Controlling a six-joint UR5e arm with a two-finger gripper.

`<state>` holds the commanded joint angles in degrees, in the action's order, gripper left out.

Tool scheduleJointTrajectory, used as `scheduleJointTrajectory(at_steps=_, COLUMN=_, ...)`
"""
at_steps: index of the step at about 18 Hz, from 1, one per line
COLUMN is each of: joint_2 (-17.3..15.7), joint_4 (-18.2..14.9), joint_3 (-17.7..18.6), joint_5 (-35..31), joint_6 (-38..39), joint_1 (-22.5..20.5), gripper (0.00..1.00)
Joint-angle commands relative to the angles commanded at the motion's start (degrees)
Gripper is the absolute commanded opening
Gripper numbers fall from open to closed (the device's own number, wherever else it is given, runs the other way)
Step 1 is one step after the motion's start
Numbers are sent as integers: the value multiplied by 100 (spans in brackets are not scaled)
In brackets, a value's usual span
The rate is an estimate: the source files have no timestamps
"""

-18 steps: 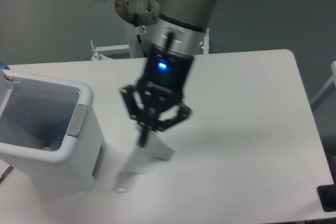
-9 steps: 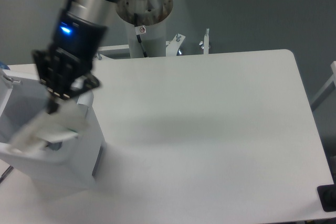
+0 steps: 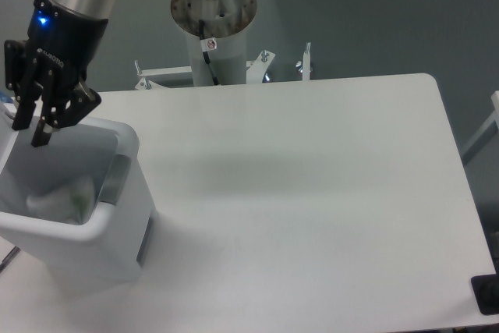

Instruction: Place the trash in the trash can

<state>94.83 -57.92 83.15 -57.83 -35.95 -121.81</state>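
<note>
Fixed camera view, the only one supplied: the gripper stands over the far rim of the trash can at the table's left end, its two fingers spread apart and holding nothing. Half a second earlier the same fingers were clamped on the flattened pale carton, carried over the can's mouth; a second earlier the carton hung from them above mid-table. The carton is now dropping into the can, clear of the fingers. The bottle cannot be made out in the can at this moment; the carton may be covering it. The white table carries no trash in view. Judgement: the release is done, and with no piece left outside the can the task appears nearly complete, pending arm withdrawal.
</note>
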Motion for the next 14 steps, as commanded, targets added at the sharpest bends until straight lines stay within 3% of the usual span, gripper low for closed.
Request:
scheduleJointTrajectory(at_steps=2, joint_2=131, joint_4=26, joint_3=-149, joint_5=-35, joint_6=9, joint_1=-157, gripper=100)
scheduleJointTrajectory(at_steps=7, joint_2=544, joint_4=158, joint_3=-176, joint_5=-53, joint_6=-61, joint_1=-1342, gripper=100)
scheduleJointTrajectory(at_steps=14, joint_2=1212, joint_4=158, joint_3=-132, joint_5=-878, joint_6=-1255, joint_1=-2653, gripper=100)
